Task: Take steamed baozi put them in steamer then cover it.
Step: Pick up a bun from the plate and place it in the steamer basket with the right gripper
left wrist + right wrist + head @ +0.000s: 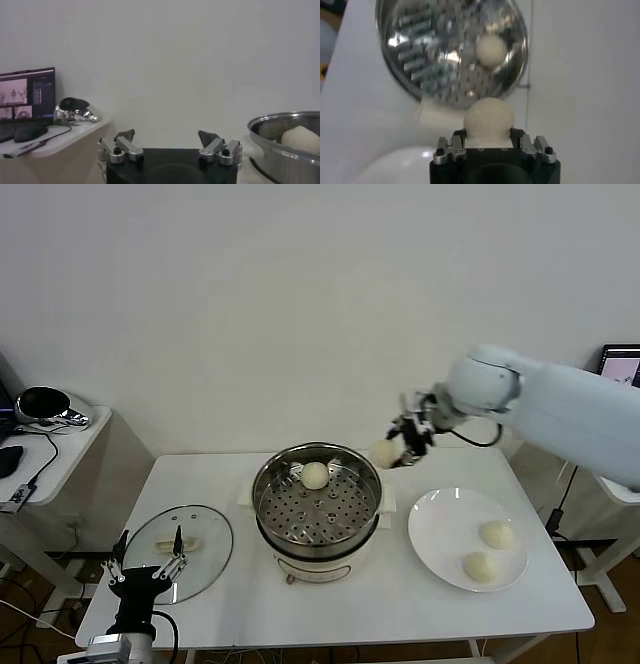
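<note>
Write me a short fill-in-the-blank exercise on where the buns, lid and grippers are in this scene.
1. The right gripper is shut on one ____.
2. The white plate holds ____ baozi.
3. The glass lid lies on the table on the steamer's ____ side.
4. The left gripper, near the lid, is ____.

Missing words: baozi; two; left; open

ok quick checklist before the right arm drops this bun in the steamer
1. Bun held: ok. The right tool is shut on a baozi.
2. Tool over the tray: not ok. In the head view the held bun sits beside the steamer rim, not above it.
3. Room on the tray: ok. One bun lies inside, the rest is bare.
4. Lid out of the way: ok. The cover lies flat on the table to the steamer's left.
5. Left tool clear: ok. Open, near the cover.
6. Buns left: two on the plate.
</note>
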Controlling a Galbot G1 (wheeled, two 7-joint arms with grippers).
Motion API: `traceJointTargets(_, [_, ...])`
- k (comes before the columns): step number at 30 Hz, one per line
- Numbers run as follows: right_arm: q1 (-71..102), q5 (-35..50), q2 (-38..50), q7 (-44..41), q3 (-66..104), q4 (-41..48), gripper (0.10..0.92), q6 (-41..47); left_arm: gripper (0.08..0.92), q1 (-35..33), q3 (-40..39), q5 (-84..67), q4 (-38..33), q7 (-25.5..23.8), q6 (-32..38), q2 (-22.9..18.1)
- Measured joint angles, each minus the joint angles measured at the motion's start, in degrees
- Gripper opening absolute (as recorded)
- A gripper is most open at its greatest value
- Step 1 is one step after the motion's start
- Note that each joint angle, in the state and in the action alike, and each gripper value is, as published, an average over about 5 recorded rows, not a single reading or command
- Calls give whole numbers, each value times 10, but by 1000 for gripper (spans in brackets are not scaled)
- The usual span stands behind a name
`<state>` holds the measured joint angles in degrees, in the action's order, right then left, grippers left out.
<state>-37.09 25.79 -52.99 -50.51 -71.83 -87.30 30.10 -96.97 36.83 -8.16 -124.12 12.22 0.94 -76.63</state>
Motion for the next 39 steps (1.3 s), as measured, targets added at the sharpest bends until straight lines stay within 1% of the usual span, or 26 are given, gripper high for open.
traceJointTargets(8, [27,32,-110,31,-12,47,568,46,823,4,1,-4,2,0,1,-5])
traceJointTargets(15, [66,42,-184,51,-13,102,568,73,823,3,1,-6,-1,0,2,-9])
traceJointTargets(23, [108,41,-247,65,-10,155,568,92,823,3,4,-7,-3,0,3,-10])
traceJointTargets(28, [121,38,-268,68,-11,171,569,100,823,3,5,-7,-2,0,3,-10])
traceJointTargets(31, [125,35,-274,68,-11,178,601,101,823,3,5,-7,-2,0,3,-10])
traceJointTargets(36, [117,26,-268,59,-8,175,737,99,823,3,2,-7,-2,0,4,-10])
traceJointTargets(39, [97,19,-252,42,-9,162,801,94,823,3,2,-7,-1,0,4,-8])
